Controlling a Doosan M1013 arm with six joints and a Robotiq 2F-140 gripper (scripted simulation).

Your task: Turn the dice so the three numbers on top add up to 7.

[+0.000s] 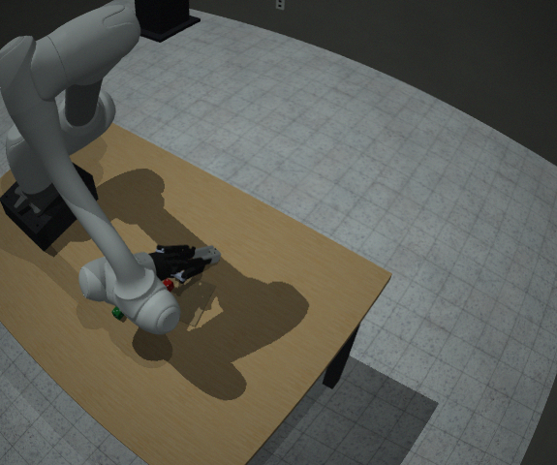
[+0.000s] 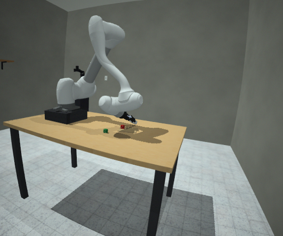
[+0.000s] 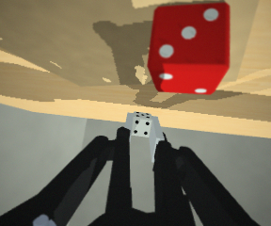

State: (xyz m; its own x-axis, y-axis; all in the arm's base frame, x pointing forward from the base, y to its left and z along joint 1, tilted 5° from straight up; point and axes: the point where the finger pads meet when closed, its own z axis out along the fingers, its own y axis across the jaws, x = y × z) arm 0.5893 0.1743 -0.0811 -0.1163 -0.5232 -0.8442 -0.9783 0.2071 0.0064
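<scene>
My gripper (image 1: 207,254) (image 2: 134,122) (image 3: 140,123) is shut on a white die (image 3: 141,127) with black pips, held in the air at the fingertips. In the wrist view one of its faces shows four pips; a foreshortened face beyond has several. A red die (image 1: 168,284) (image 2: 122,126) (image 3: 189,40) rests flat, apparently on the mat (image 1: 188,302) (image 2: 128,131), beside and below the gripper. Its darker side shows three pips; its brighter, foreshortened face, apparently the top, shows two. A green die (image 1: 117,312) (image 2: 105,131) sits on the table, off the mat; its top number is unclear.
The wooden table (image 1: 288,250) (image 2: 90,142) carries the arm's black base (image 1: 47,225) (image 2: 65,116) at one end. The arm's wrist (image 1: 153,305) hangs over the area between the green die and the mat, hiding part of it in the top view. Arm shadows cross the mat.
</scene>
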